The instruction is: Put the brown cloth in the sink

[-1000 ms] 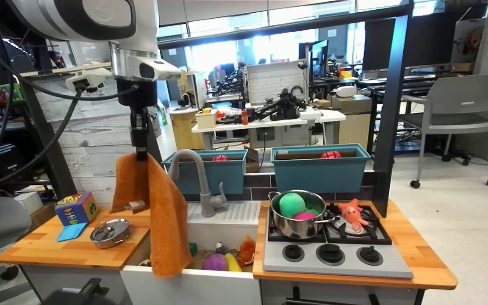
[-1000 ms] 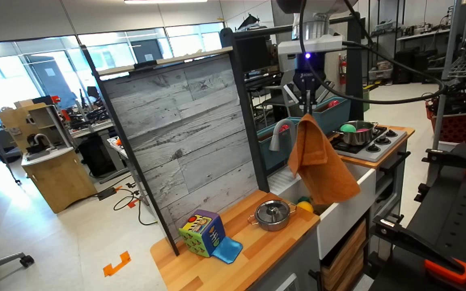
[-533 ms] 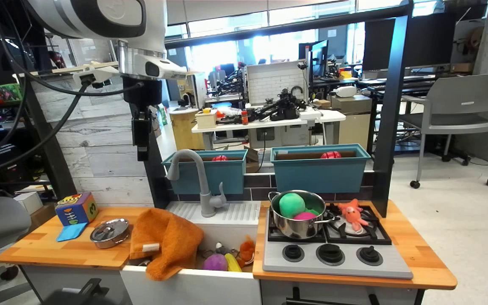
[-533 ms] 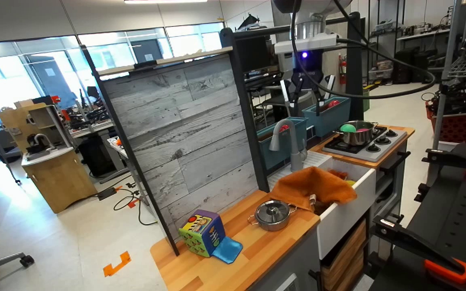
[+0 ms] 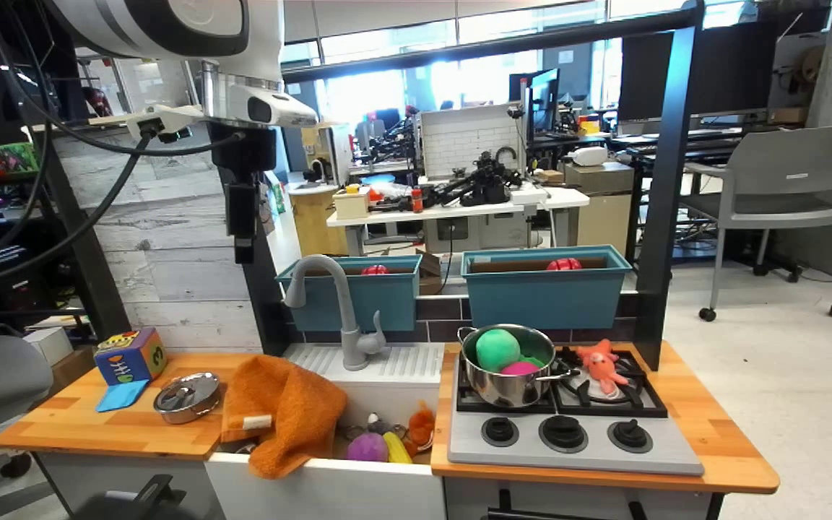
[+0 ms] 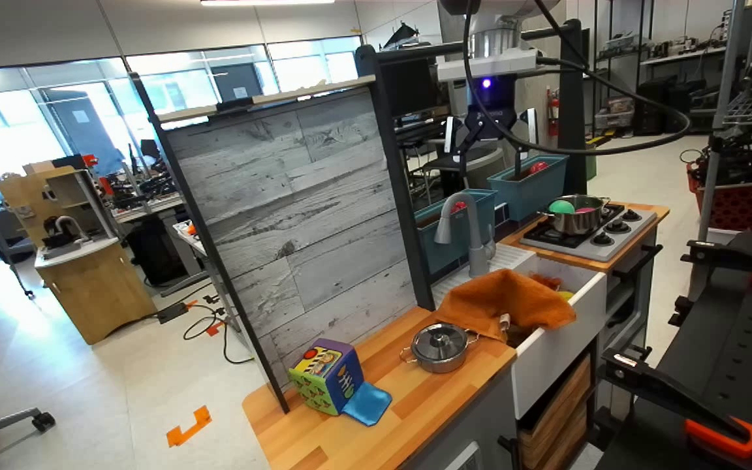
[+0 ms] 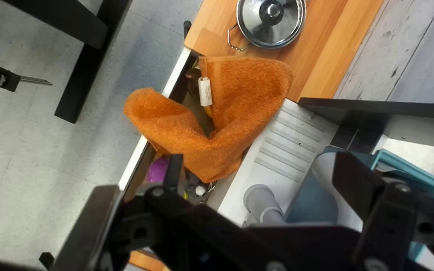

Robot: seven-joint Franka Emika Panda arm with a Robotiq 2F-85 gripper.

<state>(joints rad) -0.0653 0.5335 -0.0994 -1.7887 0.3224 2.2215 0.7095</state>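
The brown cloth (image 5: 297,404) lies rumpled across the end of the sink (image 5: 358,495), part of it over the opening, part up on the counter (image 5: 91,430), with 1 end lapping over the front. In the wrist view its white tag (image 7: 205,91) shows face up. Well above hangs the gripper (image 6: 489,171), its 2 fingers spread wide apart, and the cloth is clear of them both.

From where I stand I can see a purple toy (image 5: 367,447), a yellow toy (image 5: 397,448) and an orange toy (image 5: 422,425) in the sink, near the cloth. A grey faucet (image 5: 346,310) rises behind them from a ridged drainboard (image 5: 412,365). On the counter, just beside the cloth, sits a small lidded pot (image 5: 187,399); farther along is a colourful cube (image 5: 127,357) with a blue flap (image 5: 122,396) laid out in front. Across the sink is the stovetop (image 5: 469,444), where a steel pot (image 5: 499,392) holds a green ball (image 5: 497,350) and something pink (image 5: 521,368), and a coral-coloured starfish toy (image 5: 600,361) lies beside it. 2 teal bins (image 5: 542,300) stand behind, something red (image 5: 564,264) showing in each.
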